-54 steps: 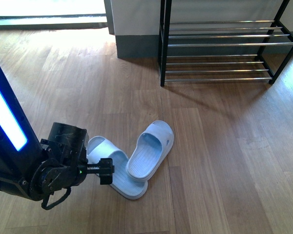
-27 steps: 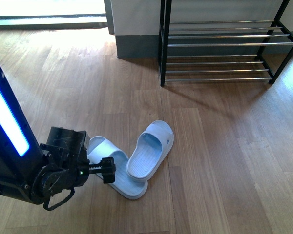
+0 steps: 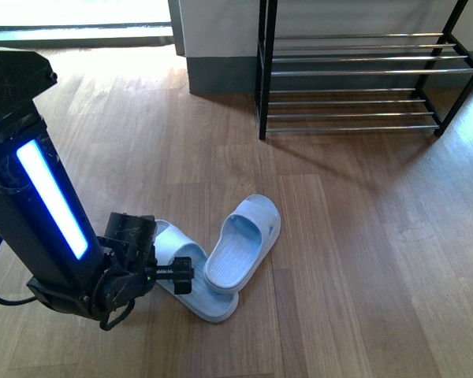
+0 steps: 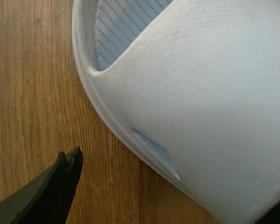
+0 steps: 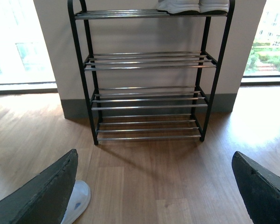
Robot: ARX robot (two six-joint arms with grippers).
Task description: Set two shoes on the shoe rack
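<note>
I see the shoe rack (image 3: 355,79) at one o'clock, the two slides (image 3: 243,244) crossed on the floor (image 3: 363,236) at seven, and my left gripper (image 3: 181,276), fingers (image 4: 67,163) apart astride the nearer slide (image 3: 209,301), mid-pickup, while the right gripper (image 5: 156,186) gapes too, so next I must close on the strap (image 4: 200,93) and lift.

Two slides (image 3: 217,268) lie (overlapping) on the floor (image 3: 363,236) before the rack (image 3: 355,72).
</note>
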